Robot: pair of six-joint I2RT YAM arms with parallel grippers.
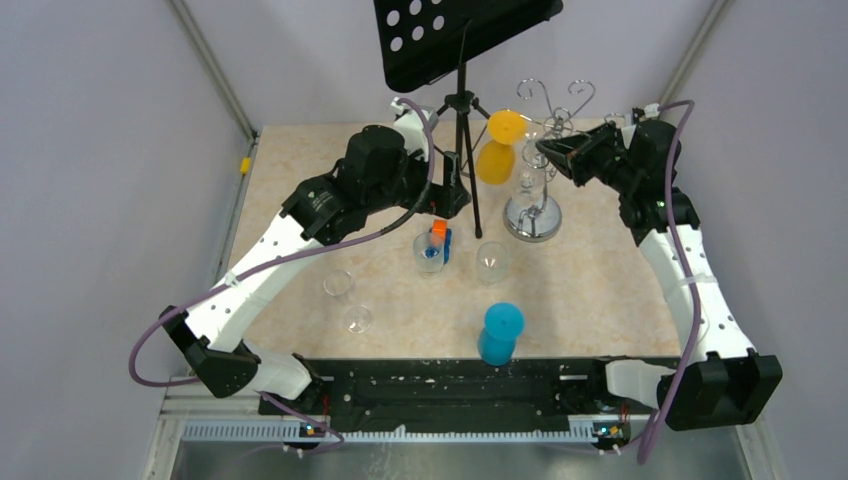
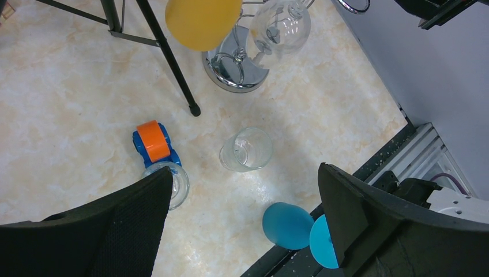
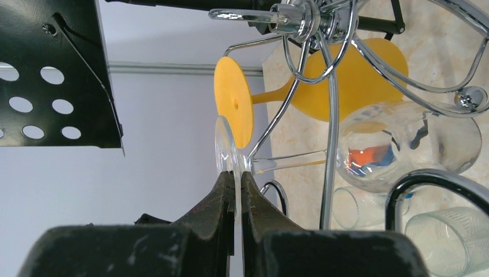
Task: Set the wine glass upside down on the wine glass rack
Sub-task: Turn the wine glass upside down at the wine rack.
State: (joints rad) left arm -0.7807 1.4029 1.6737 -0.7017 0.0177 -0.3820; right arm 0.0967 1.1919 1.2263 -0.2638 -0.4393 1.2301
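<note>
The chrome wine glass rack [image 1: 533, 218] stands at the back right; its post [image 3: 330, 133] and curled arms fill the right wrist view, and its domed base shows in the left wrist view [image 2: 233, 66]. My right gripper [image 3: 237, 179] is shut on the round foot of a clear wine glass [image 3: 403, 144]. It holds the glass bowl-down among the rack's arms, with the stem beside a wire arm. In the top view the gripper [image 1: 545, 152] is at the rack's top. A yellow wine glass [image 3: 346, 81] hangs upside down beside it. My left gripper [image 2: 245, 173] is open and empty above the table.
A black tripod music stand [image 1: 460, 30] stands left of the rack, with a leg on the table [image 2: 173, 63]. A clear tumbler [image 2: 247, 149], a blue and orange toy car [image 2: 154, 143] and small clear glasses [image 1: 338, 285] sit mid-table. A blue wine glass [image 1: 500, 333] stands at the near edge.
</note>
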